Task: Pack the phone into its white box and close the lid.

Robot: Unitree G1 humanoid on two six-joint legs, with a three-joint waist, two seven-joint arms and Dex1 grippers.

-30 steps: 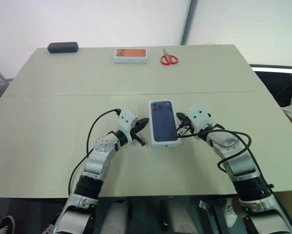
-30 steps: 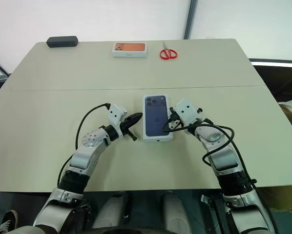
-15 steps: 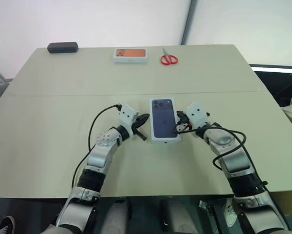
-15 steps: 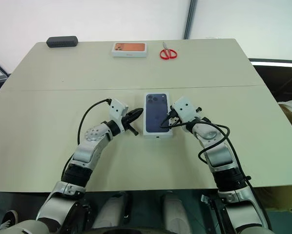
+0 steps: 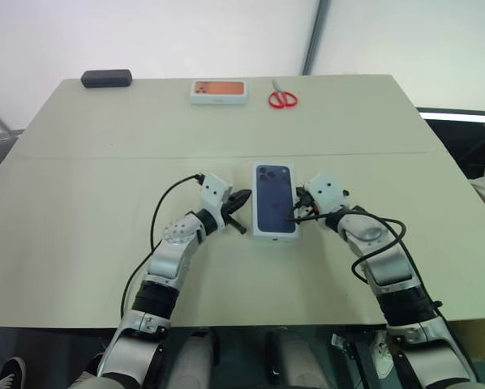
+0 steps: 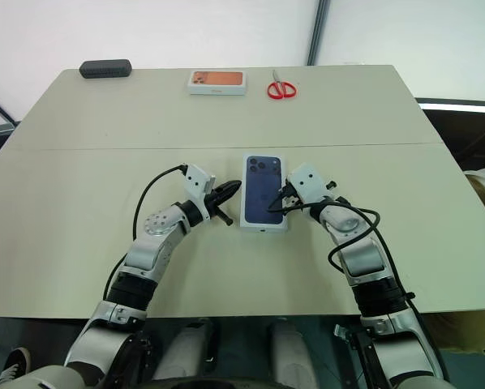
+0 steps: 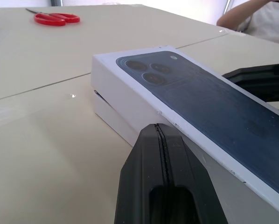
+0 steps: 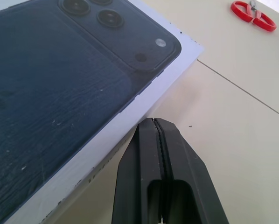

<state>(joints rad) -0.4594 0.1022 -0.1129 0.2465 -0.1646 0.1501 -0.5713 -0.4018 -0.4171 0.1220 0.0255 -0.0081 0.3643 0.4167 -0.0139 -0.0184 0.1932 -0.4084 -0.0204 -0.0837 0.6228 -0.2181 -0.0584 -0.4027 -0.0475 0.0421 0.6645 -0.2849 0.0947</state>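
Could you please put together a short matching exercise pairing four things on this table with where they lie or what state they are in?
Things:
1. lid
2. scissors
3. black case
4. left gripper

Places or states:
A. far left corner of the table
B. fingers shut, just beside the lid's left edge
C. on the white box, phone picture facing up, between both grippers
D. far edge, right of the orange-picture box

Pairs: 1-C, 2-D, 3-A, 4-B
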